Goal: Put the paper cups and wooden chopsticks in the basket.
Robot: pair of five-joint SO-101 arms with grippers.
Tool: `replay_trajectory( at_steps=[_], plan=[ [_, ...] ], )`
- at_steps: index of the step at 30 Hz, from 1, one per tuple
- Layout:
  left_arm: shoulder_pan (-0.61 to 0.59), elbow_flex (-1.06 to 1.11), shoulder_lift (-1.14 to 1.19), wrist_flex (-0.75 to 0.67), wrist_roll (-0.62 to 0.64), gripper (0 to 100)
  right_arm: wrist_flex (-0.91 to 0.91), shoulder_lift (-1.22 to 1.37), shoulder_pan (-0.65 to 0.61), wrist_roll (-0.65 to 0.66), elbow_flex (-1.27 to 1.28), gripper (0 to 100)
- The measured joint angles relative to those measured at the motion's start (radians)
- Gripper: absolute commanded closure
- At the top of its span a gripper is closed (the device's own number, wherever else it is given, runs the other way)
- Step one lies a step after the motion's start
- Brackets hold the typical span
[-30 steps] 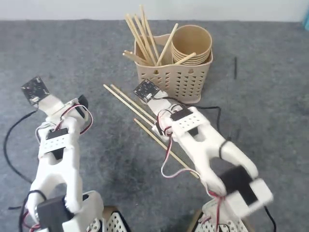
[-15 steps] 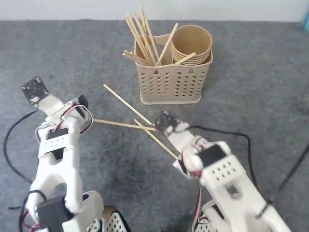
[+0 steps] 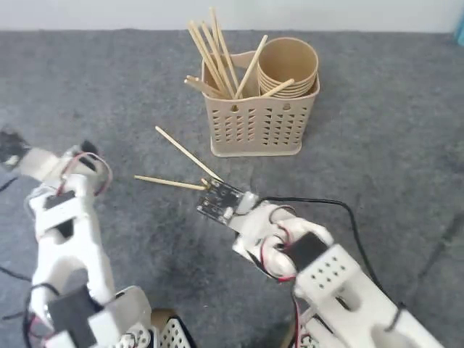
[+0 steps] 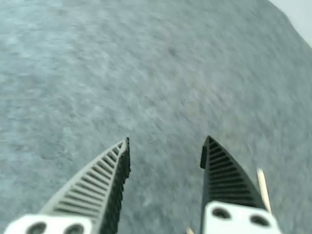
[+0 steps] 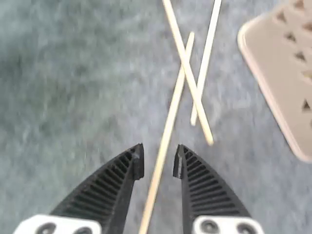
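Note:
The beige perforated basket (image 3: 254, 123) stands at the back centre, holding stacked paper cups (image 3: 288, 61) and several wooden chopsticks (image 3: 214, 54). Loose chopsticks lie on the grey carpet in front of it: a diagonal one (image 3: 188, 154) and a flatter one (image 3: 170, 183). In the right wrist view, three chopsticks cross. One chopstick (image 5: 170, 122) runs between the fingers of my right gripper (image 5: 158, 153), which is open with a narrow gap around it. My left gripper (image 4: 167, 144) is open over bare carpet at the left, with a chopstick tip (image 4: 263, 183) beside one finger.
The right arm (image 3: 319, 268) covers the near centre-right, its cable (image 3: 341, 206) looping over the carpet. The left arm (image 3: 61, 217) stands along the left side. A basket corner (image 5: 282, 87) lies just beyond the crossed chopsticks.
The right arm drew back from the basket toward the near edge. The loose chopsticks shifted, one swinging out to the left. The left arm swung further left.

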Motion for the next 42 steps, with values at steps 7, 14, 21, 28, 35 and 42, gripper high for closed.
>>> replay_trajectory(
  at_steps=[7, 14, 21, 28, 35, 42],
  plan=[
    [-0.11, -0.288, 0.325, 0.11, 0.158, 77, -0.302, 0.422, -0.037, -0.02, -0.17, 90.1],
    [-0.117, -0.482, 0.471, 0.284, 0.167, 77, -0.356, 0.925, -0.035, -0.021, -0.555, 90.1],
    [-0.117, -0.493, 0.471, 0.292, 0.17, 77, -0.321, 1.237, -0.058, -0.021, -0.839, 90.6],
    [-0.117, -0.493, 0.471, 0.292, 0.17, 77, -0.235, 1.339, -0.052, -0.021, -0.987, 98.8],
    [-0.117, -0.493, 0.471, 0.292, 0.17, 77, -0.052, 1.237, -0.054, -0.086, -1.002, 99.1],
    [-0.117, -0.493, 0.471, 0.292, 0.17, 77, 0.245, 0.875, -0.054, -0.161, -0.984, 99.1]
  ],
)
